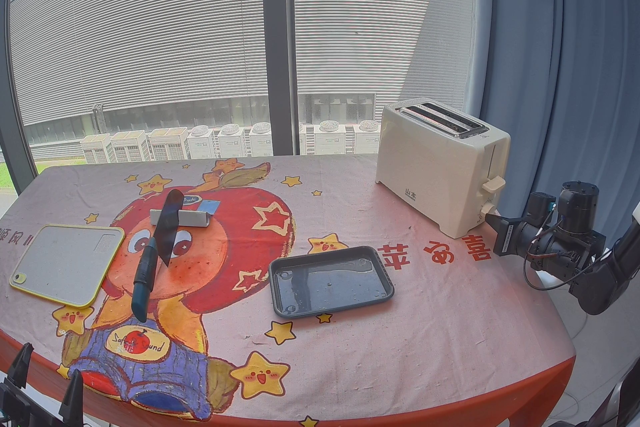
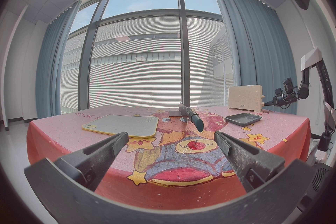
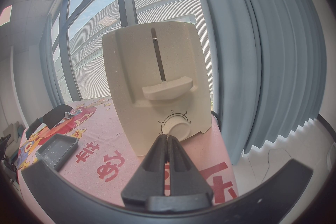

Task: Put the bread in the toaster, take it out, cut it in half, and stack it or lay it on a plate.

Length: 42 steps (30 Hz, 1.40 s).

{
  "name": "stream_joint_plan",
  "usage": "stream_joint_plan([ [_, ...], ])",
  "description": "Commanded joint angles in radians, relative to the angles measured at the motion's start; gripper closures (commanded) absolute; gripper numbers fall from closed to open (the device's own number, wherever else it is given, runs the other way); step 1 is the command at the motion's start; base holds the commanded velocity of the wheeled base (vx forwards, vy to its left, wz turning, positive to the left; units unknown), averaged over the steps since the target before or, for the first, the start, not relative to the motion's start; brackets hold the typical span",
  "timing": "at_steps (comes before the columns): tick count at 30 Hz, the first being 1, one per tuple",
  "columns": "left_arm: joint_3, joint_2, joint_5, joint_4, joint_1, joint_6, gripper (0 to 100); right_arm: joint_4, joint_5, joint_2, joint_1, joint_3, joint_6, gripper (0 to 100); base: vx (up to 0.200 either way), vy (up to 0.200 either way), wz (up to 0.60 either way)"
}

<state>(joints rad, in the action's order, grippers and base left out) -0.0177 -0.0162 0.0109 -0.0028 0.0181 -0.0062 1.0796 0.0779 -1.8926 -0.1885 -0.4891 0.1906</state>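
Head view: table [image 1: 433,328] under a cartoon-print cloth. The cream two-slot toaster [image 1: 440,165] stands at the far right and its slots look dark; cannot tell if bread is inside. A dark rectangular tray [image 1: 331,281] lies mid-table, near the toaster but apart from it. The knife [image 1: 155,251] is left of centre, its dark blade propped on a small grey knife rest [image 1: 193,218] and its teal handle down on the cloth. The white cutting board [image 1: 67,261] with a yellow-green rim lies flat at the left edge, just beside the knife and not touching it. The right gripper [image 1: 492,221] sits level at the toaster's control end, tip right at the lower corner. The left gripper [image 1: 45,381] is low at the near-left table edge.

Left wrist view: the left gripper's fingers [image 2: 101,154] are spread wide with nothing between them. It hangs off the near edge, facing across the table. Board, knife, tray and toaster all sit beyond it, well apart.

Right wrist view: the right gripper's fingers [image 3: 159,161] are pressed together, pinching nothing. Their tip sits at the bottom rim of the dial [image 3: 176,128]; cannot tell if it touches. The lever [image 3: 167,88] is at the low end of its slot. A blue curtain [image 3: 266,60] hangs behind the toaster.
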Motion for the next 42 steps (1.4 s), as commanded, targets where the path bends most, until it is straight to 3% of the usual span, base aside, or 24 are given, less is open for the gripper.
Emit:
stream_joint_plan([
  [1,0.018,0.016,0.0,0.0,0.0,0.0,0,0.0,0.0,-0.002,-0.002,0.003,-0.002,100,0.0,0.0,0.0],
  [12,0.018,0.016,0.0,0.0,0.0,-0.001,0,0.0,0.002,0.055,-0.014,-0.003,0.001,100,0.0,0.0,0.0],
  [42,0.018,0.016,0.0,0.0,0.0,-0.001,0,0.002,0.0,-0.022,-0.009,-0.014,0.004,100,0.0,0.0,0.0],
])
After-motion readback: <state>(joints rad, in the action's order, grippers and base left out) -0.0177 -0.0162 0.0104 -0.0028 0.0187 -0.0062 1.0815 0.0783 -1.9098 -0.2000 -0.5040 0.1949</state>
